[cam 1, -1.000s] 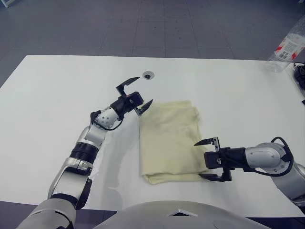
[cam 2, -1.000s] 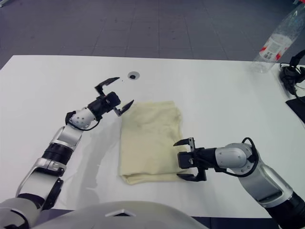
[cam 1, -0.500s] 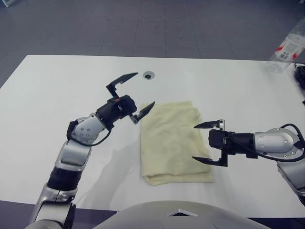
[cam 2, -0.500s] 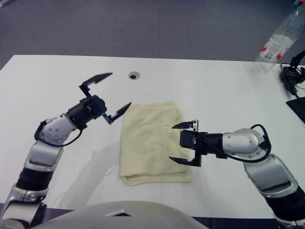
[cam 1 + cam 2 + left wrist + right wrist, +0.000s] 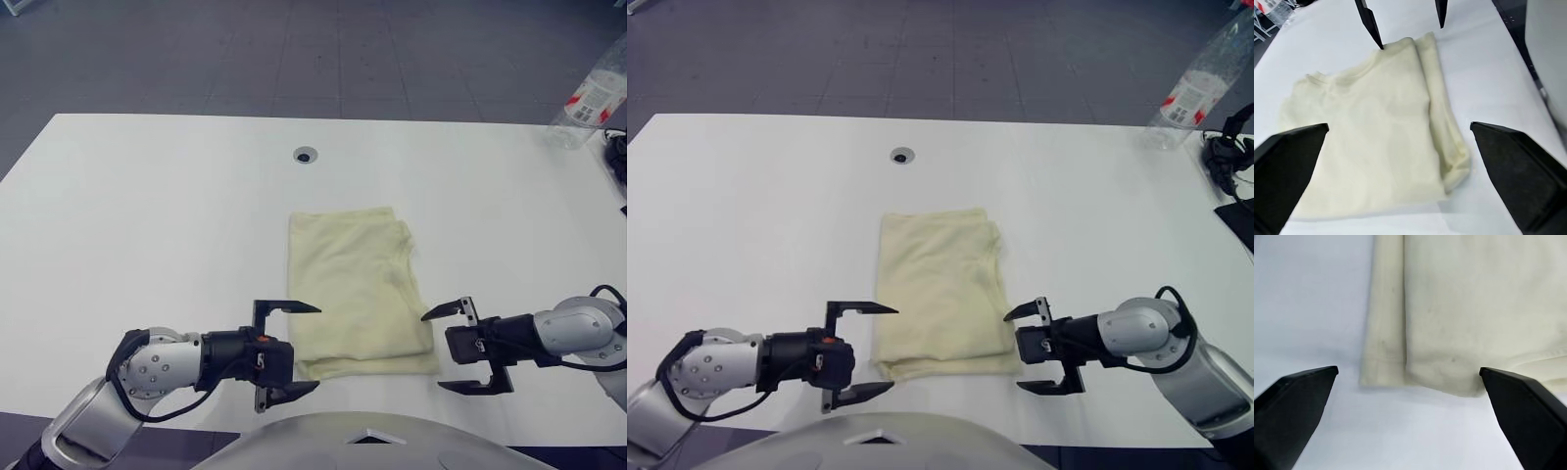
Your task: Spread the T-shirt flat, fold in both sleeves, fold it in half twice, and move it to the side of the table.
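— Where is the T-shirt (image 5: 358,289) lying?

— It lies on the white table (image 5: 147,215), folded to a long rectangle, about in the middle between the left and right edges and closer to the near edge. One short end is toward the near edge, the other points to the far edge.

— And how does the left arm (image 5: 157,367) stand?

— It is low along the near edge and the forearm points to the right. The left gripper (image 5: 315,348) is at the near-left corner of the shirt with fingers spread wide, holding nothing. The tips do not touch the cloth.

— The right arm (image 5: 578,328)?

— It comes in from the right edge, forearm pointing left. The right gripper (image 5: 432,351) is just beside the near-right corner of the shirt, also spread and holding nothing.

— Anything else on the table?

— A small round hole (image 5: 305,155) toward the far edge, and a plastic bottle (image 5: 593,98) at the far-right corner.
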Controlling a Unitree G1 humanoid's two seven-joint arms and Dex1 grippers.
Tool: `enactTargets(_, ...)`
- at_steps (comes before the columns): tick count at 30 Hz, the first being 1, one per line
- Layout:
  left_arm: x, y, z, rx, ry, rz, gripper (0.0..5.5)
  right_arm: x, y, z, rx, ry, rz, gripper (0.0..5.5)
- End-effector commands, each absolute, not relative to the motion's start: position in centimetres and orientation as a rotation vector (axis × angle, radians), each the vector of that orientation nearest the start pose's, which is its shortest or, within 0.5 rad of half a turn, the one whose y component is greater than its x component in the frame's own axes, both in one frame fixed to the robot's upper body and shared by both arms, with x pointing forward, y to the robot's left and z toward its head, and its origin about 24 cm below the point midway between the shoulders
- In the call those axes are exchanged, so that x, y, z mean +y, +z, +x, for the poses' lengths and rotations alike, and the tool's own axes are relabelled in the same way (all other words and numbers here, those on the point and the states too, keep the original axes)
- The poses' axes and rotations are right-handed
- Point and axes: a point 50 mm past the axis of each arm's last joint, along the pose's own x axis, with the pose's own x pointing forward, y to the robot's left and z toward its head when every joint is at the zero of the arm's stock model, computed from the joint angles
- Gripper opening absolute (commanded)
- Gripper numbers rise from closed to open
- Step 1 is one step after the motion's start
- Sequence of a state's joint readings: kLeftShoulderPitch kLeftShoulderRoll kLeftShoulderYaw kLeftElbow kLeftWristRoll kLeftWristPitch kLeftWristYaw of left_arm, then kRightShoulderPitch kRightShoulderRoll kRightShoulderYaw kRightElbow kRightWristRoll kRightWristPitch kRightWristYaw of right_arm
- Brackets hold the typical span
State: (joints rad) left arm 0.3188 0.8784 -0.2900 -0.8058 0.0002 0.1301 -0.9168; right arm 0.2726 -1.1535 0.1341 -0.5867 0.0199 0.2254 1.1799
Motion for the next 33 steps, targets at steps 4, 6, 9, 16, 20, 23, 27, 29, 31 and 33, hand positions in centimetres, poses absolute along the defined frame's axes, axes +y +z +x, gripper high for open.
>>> enactTargets(4,13.0,8.0,11.7,0.232,-1.48,0.826,5.4,-21.0,8.3,15.3,0.703,1.49,-1.002,5.15)
enactTargets(6,12.9,7.6,11.6,0.25,-1.482,0.847,5.4,-21.0,8.0,15.6,0.699,1.486,-1.024,4.85)
enactTargets(9,13.1,7.0,11.5,0.273,-1.485,0.881,5.4,-20.9,7.6,15.7,0.695,1.474,-1.04,4.35)
enactTargets(16,13.6,6.2,11.9,0.292,-1.461,0.949,5.4,-20.5,7.5,16.0,0.669,1.468,-1.034,3.31)
enactTargets(20,13.8,6.0,12.3,0.29,-1.439,0.983,5.4,-20.6,7.5,16.1,0.67,1.463,-1.037,2.79)
enactTargets(23,13.8,6.0,12.5,0.282,-1.431,0.984,5.4,-20.7,7.5,16.2,0.67,1.46,-1.036,2.29)
enactTargets(27,13.7,5.9,13.0,0.266,-1.401,1.006,5.4,-20.6,7.5,16.3,0.666,1.458,-1.035,1.68)
enactTargets(29,13.7,5.9,13.1,0.262,-1.392,1.005,5.4,-20.6,7.6,16.3,0.661,1.46,-1.034,1.38)
enactTargets(31,13.7,5.8,13.1,0.264,-1.397,1.004,5.4,-20.5,7.7,16.2,0.657,1.458,-1.032,1.04)
enactTargets(33,13.7,5.8,13.1,0.265,-1.404,1.003,5.03,-20.5,7.7,16.2,0.656,1.455,-1.028,0.64)
